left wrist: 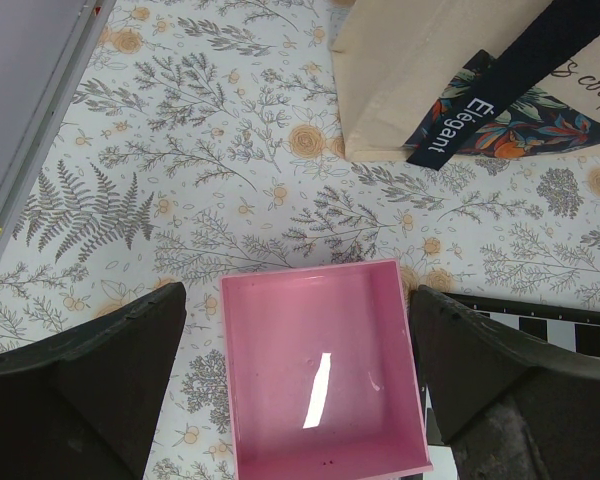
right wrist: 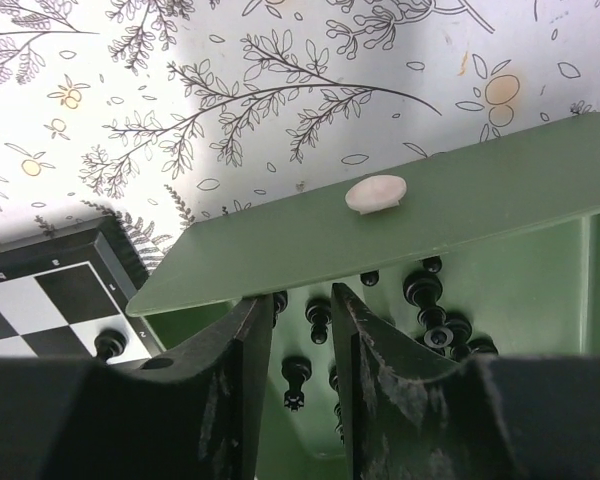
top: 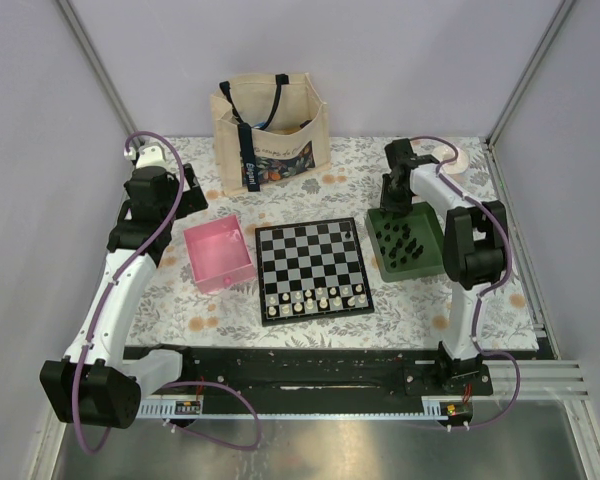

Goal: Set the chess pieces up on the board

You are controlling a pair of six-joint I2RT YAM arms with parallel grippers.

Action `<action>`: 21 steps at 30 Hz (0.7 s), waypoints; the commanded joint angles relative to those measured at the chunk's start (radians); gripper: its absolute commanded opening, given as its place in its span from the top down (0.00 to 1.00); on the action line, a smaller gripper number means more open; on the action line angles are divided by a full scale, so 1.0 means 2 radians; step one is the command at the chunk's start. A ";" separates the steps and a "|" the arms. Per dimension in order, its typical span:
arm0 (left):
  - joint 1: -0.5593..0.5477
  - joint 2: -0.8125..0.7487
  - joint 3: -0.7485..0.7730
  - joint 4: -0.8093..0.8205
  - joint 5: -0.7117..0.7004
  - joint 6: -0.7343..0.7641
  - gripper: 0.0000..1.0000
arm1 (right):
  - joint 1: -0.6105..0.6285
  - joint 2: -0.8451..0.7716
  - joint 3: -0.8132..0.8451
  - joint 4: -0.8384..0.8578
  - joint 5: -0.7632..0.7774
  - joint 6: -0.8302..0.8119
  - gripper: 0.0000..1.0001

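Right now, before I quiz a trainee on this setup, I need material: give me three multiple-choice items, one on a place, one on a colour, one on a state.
1. Relative to the board, the green tray lies:
A) to its left
B) to its right
C) on top of it

2. The chess pieces in the green tray are:
A) white
B) red
C) black

3. The left gripper is:
A) open, holding nothing
B) shut on a pawn
C) shut, holding nothing

Answers:
1 B, the top view shows the tray beside the board's right edge.
2 C, both the top and right wrist views show them black.
3 A, the left wrist view shows its fingers wide apart with nothing between them.
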 commanded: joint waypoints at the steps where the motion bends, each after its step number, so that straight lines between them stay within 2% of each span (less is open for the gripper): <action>1: 0.003 -0.006 0.004 0.013 0.007 0.004 0.01 | -0.001 0.015 0.023 -0.010 -0.001 -0.006 0.61; 14: 0.001 -0.008 0.004 0.013 0.005 0.005 0.01 | -0.001 0.031 0.020 -0.005 -0.001 -0.008 0.60; 21: 0.001 -0.008 0.005 0.013 0.008 0.004 0.01 | -0.001 0.001 -0.032 0.065 -0.010 -0.016 0.61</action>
